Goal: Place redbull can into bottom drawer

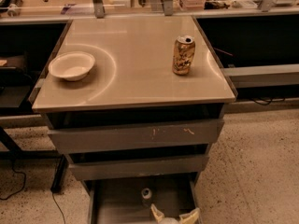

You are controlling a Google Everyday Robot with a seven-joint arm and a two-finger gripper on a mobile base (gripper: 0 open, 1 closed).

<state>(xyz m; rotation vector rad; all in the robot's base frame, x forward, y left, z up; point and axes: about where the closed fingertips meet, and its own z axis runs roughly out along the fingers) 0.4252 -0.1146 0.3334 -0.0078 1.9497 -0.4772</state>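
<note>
The redbull can (146,193) stands upright on the floor of the open bottom drawer (117,203), just beyond our gripper (173,215), whose two fingers are spread wide and hold nothing at the near edge of the scene. We judge the placing done. The next move calls for drawing the arm clear without clipping the can.

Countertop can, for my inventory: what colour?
Can: gold-brown, patterned; camera view. Gripper over bottom drawer.

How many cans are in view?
2: the gold-brown can on the tabletop; the redbull can standing in the bottom drawer, near the gripper. The upper drawers could hide more.
</note>
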